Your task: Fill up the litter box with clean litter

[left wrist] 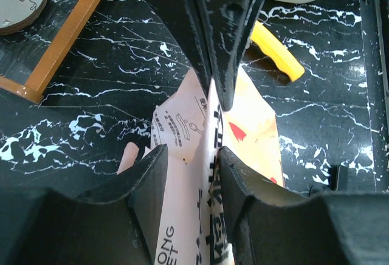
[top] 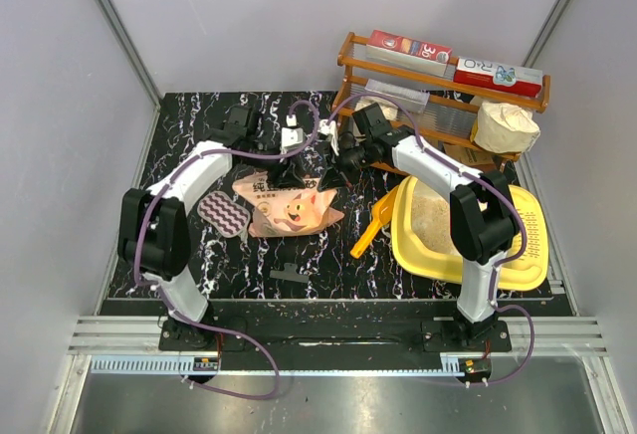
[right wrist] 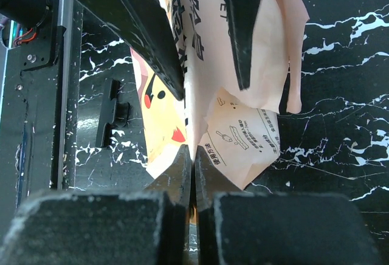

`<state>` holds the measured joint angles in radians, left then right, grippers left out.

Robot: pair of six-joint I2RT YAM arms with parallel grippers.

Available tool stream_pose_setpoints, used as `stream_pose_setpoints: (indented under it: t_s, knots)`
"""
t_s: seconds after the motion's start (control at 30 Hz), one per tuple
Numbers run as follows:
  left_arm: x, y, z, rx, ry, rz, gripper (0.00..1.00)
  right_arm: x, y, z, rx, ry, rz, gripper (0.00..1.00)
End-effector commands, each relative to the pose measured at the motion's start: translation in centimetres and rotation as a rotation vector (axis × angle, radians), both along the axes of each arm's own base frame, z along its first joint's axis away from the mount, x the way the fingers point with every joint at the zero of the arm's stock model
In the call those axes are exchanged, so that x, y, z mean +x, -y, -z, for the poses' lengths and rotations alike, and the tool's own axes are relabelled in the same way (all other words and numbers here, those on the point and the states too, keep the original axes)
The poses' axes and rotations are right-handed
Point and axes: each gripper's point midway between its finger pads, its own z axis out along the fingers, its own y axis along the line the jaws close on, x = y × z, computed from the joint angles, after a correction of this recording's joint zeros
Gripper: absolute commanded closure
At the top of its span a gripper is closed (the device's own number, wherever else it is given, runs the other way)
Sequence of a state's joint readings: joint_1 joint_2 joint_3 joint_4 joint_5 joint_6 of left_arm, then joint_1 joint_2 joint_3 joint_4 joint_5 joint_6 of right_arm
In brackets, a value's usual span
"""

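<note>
The peach-orange bag of clean litter lies mid-table with its top edge lifted. My left gripper is open, its jaws standing apart on either side of that edge, which still passes between them. Facing it, my right gripper is shut on the bag's top seam; its pinched fingers also show in the left wrist view as the right gripper. The yellow litter box sits at the right with pale clean litter inside. A yellow-orange scoop leans at its left rim.
A wooden rack with boxes and a lumpy white sack stands at the back right. A striped purple pad lies left of the bag. A small black part lies near the front edge.
</note>
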<state>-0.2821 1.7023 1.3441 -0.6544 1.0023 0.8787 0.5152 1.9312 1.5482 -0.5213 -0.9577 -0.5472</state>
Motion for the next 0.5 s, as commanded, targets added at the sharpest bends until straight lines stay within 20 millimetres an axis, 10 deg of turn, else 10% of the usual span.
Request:
stream_pose_setpoints:
  t_s: [0.0, 0.3, 0.47]
  knots:
    - [2.2, 2.3, -1.7, -0.063, 0.059, 0.02, 0.58, 0.9, 0.1, -3.4, 0.049, 0.048, 0.017, 1.0]
    - [1.0, 3.5, -0.6, -0.072, -0.035, 0.085, 0.6, 1.3, -0.2, -3.4, 0.055, 0.037, 0.038, 1.0]
    - [0.4, 3.3, 0.2, -0.054, -0.064, 0.096, 0.8, 1.6, -0.4, -3.4, 0.058, 0.03, 0.047, 1.0]
